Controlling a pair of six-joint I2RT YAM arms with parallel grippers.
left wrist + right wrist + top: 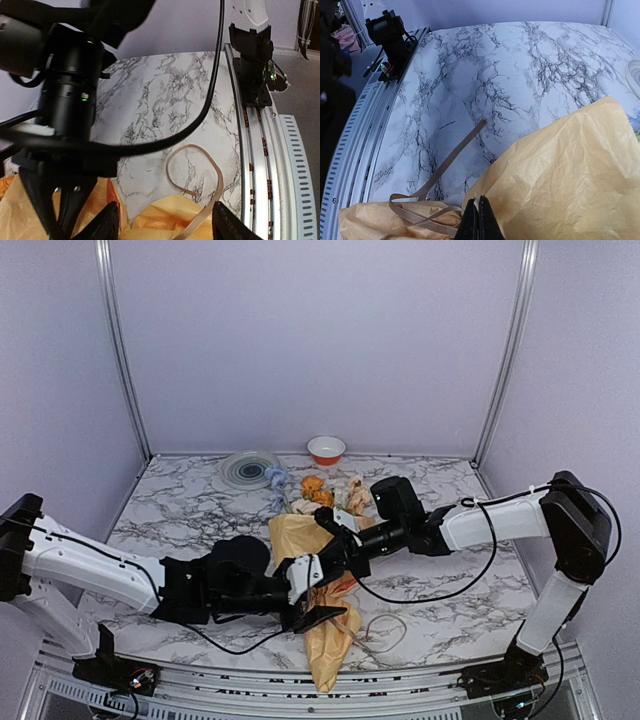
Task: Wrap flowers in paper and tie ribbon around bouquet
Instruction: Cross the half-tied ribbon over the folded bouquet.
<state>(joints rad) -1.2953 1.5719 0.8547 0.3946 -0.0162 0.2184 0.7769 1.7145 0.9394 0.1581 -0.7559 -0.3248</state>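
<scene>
Tan-yellow paper point(295, 535) forms the cone of the bouquet point(325, 660), which lies mid-worktop point(180, 515), with the flowers point(318, 490) at the far end and the narrow tail toward the near edge. The ribbon point(452, 155) crosses the cone's waist, and one slack loop lies on the marble beside it. The right tool point(478, 220) is closed tight at the crossing strands; whether it pinches them cannot be told. The left tool point(167, 225) stands wide, a ribbon strand passing between its fingers point(227, 225). Recommended procedure: close the left tool squarely on that flat strand, keep the right tool firm as anchor, then draw outward evenly so the paper is not crushed.
</scene>
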